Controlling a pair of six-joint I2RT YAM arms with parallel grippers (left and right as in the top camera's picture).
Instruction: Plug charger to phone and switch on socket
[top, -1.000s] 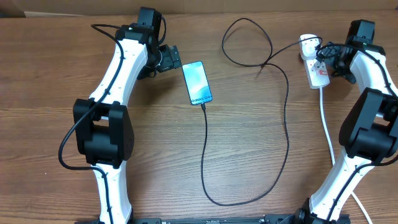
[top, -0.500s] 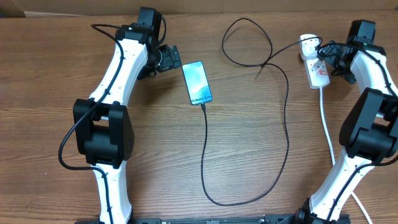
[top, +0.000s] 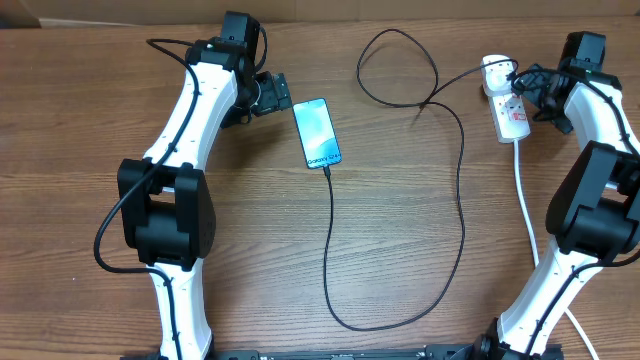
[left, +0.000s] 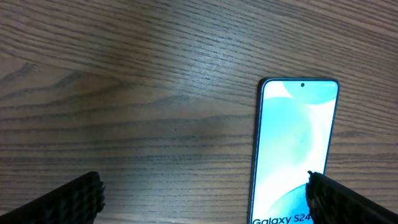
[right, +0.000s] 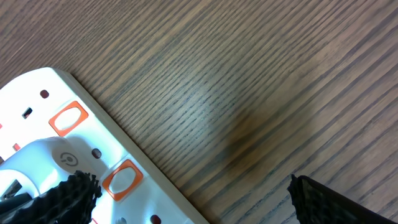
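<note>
The phone (top: 316, 133) lies flat with its blue screen lit; the left wrist view (left: 292, 149) shows "Galaxy S24". The thin black charger cable (top: 461, 200) runs from the phone's lower edge, loops across the table and ends at the adapter (top: 494, 73) seated on the white socket strip (top: 512, 118). My left gripper (top: 275, 96) is open and empty just left of the phone's top (left: 205, 205). My right gripper (top: 533, 95) is open and empty, one finger over the strip (right: 199, 202). Two orange-framed switches (right: 68, 118) show on the strip (right: 155, 205).
The strip's thick white cord (top: 527, 210) runs down the right side past my right arm. The cable's big loop (top: 370, 322) lies in the lower middle of the wooden table (top: 250, 250), and a smaller loop (top: 400, 60) lies at the back.
</note>
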